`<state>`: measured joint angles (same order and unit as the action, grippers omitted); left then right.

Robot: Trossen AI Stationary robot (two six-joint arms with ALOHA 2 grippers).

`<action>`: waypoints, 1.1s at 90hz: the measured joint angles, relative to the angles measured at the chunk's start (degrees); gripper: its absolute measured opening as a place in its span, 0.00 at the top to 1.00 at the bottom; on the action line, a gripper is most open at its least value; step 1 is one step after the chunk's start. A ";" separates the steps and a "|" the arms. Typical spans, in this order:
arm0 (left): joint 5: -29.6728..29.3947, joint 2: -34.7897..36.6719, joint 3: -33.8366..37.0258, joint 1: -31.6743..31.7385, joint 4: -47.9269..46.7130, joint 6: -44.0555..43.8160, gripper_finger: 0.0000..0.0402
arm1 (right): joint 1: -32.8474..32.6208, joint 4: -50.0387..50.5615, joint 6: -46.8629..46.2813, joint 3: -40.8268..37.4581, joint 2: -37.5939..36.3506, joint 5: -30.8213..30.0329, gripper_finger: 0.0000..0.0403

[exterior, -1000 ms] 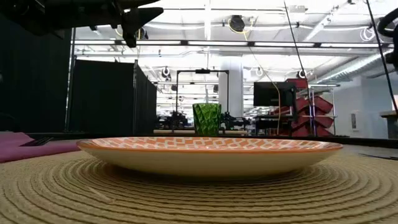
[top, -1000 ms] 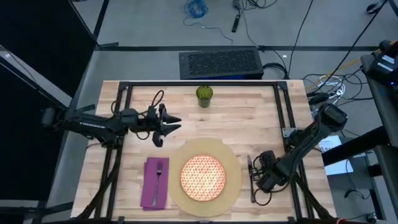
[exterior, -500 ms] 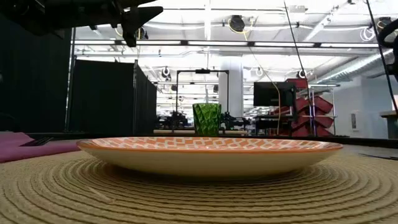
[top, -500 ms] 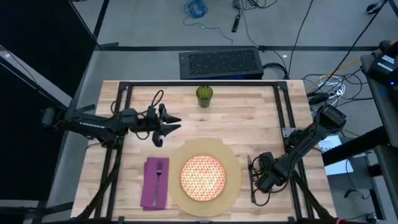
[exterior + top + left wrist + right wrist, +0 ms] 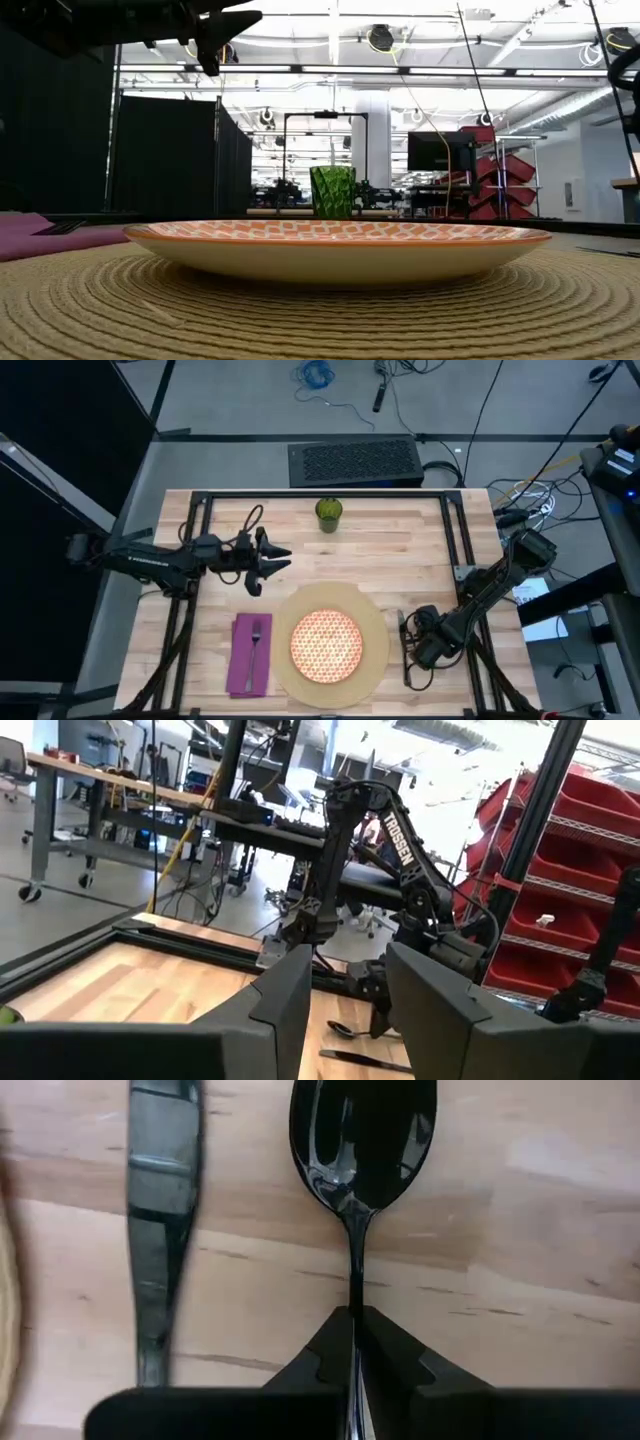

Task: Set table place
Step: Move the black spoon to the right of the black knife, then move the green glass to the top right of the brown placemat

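Note:
The round tan mat (image 5: 372, 622) lies near the table's (image 5: 400, 545) front edge with the orange-and-white plate (image 5: 326, 643) on it. On its left is the purple napkin (image 5: 241, 658) with the fork (image 5: 256, 644) on top. The green cup (image 5: 328, 512) stands upright at the far middle. Right of the mat, my right gripper (image 5: 355, 1330) is shut on the spoon (image 5: 362, 1140), with the knife (image 5: 160, 1230) lying between spoon and mat. My left gripper (image 5: 268, 558) hangs open above the table's left half and holds nothing. My right gripper pinches the spoon's thin handle (image 5: 355, 1295) between its two fingers, a little behind the bowl. The fingers come down from above. The spoon lies parallel to the knife with its bowl toward the far edge; whether it rests on the wood or hangs just above it, I cannot tell.
Black metal rails (image 5: 455, 530) run along the table's sides and far edge. Bare wood lies between the cup and the mat. A black box (image 5: 355, 462) sits behind the table.

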<state>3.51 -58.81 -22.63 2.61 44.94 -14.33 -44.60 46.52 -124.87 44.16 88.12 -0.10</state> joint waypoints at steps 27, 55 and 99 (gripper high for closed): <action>0.02 0.02 0.00 0.00 -0.02 -0.02 0.71 | -0.01 -1.41 0.14 0.00 0.00 -0.03 0.86; 0.02 0.00 0.00 0.00 -0.02 -0.02 0.71 | 0.04 1.72 2.99 2.19 -2.02 0.28 0.74; 0.02 0.01 0.00 -0.01 -3.88 0.02 0.71 | 15.41 21.88 26.62 9.57 -13.10 -25.97 0.73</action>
<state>3.53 -58.80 -22.63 2.61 41.06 -14.31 -29.19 68.40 -98.25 53.74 75.01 -26.07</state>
